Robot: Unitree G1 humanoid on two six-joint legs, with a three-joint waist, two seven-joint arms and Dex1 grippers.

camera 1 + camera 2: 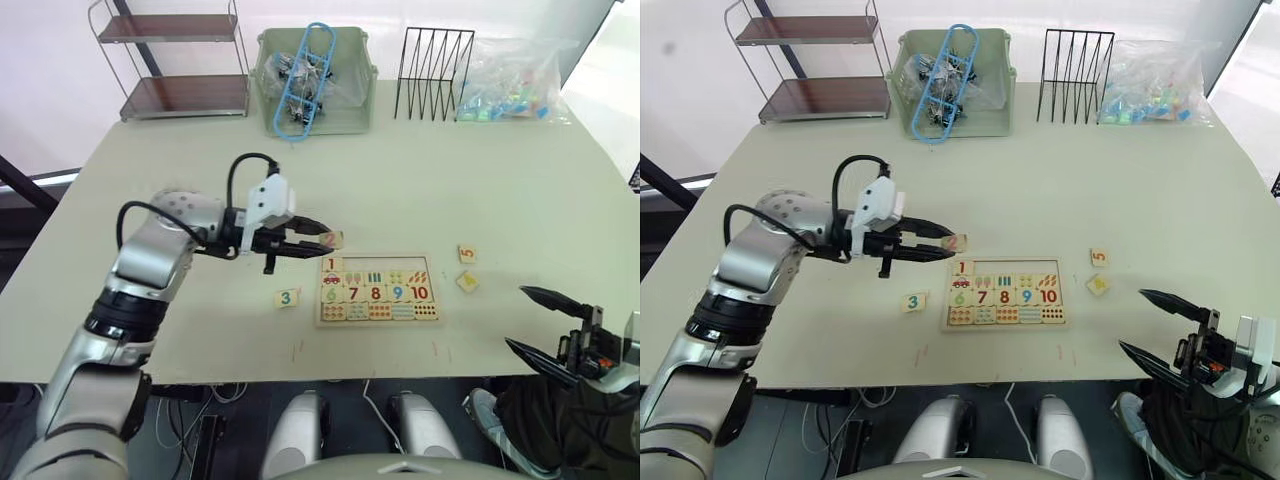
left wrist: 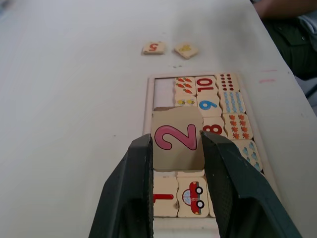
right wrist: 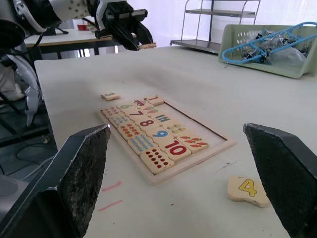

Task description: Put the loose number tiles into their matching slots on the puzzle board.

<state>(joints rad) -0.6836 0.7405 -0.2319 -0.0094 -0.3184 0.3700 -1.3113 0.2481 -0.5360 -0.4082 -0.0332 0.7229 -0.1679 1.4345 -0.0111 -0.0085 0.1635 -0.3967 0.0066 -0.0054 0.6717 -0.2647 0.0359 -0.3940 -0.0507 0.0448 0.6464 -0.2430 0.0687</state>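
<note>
The puzzle board (image 1: 380,322) lies flat near the table's front, with the 1 tile (image 1: 331,265) seated in its top row and bare slots (image 2: 163,92) beside it. My left gripper (image 1: 318,238) is shut on the 2 tile (image 2: 176,136) and holds it just above the board's top-left corner. Left of the board on the table lies the loose 3 tile (image 1: 287,297). The 5 tile (image 1: 467,254) and the 4 tile (image 1: 467,282) rest to the board's right. My right gripper (image 1: 515,317) hovers open and empty over the table's front right part.
Along the back edge stand a metal shelf (image 1: 180,95), a green bin (image 1: 350,110) holding blue hangers, a black wire rack (image 1: 433,75) and a clear plastic bag (image 1: 515,85). Small red marks (image 1: 298,348) sit near the front edge.
</note>
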